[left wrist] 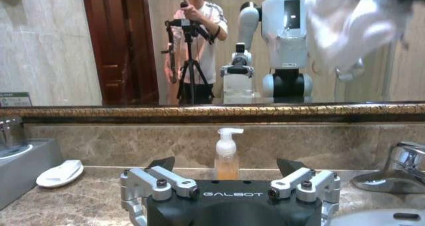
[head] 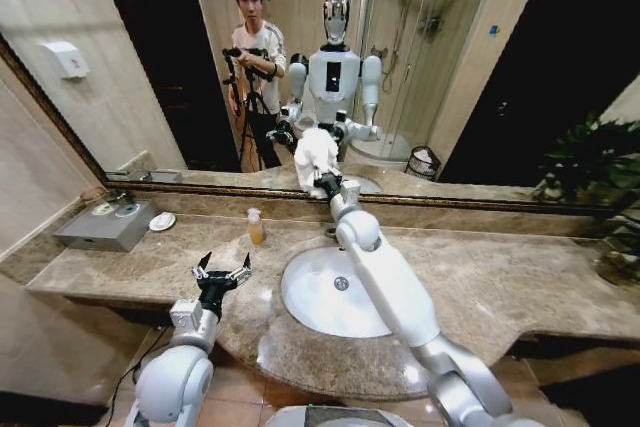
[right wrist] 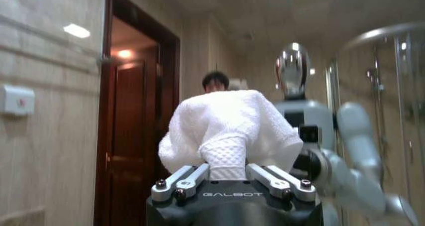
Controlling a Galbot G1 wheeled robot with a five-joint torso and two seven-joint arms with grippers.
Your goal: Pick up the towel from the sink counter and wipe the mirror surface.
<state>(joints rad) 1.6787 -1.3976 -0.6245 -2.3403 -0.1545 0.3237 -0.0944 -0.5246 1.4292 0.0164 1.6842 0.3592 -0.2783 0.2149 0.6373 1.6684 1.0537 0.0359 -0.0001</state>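
Observation:
My right gripper (head: 326, 179) is shut on the white towel (head: 316, 154) and holds it up against the mirror (head: 480, 67), low on the glass just above the basin. In the right wrist view the towel (right wrist: 229, 129) bulges out from between the shut fingers of that gripper (right wrist: 229, 169), with the mirror (right wrist: 59, 136) close ahead. The left gripper (head: 222, 272) hovers open over the sink counter (head: 500, 277), left of the basin. In its wrist view the left gripper (left wrist: 227, 172) holds nothing, and the towel (left wrist: 352, 27) shows blurred at the glass.
An oval white basin (head: 322, 297) lies under my right arm. A soap bottle (head: 256, 227) stands at the back, left of the basin, with a white soap dish (head: 162, 221) and grey tray (head: 105, 225) farther left. A chrome tap (left wrist: 398, 166). Plant (head: 590, 162) at far right.

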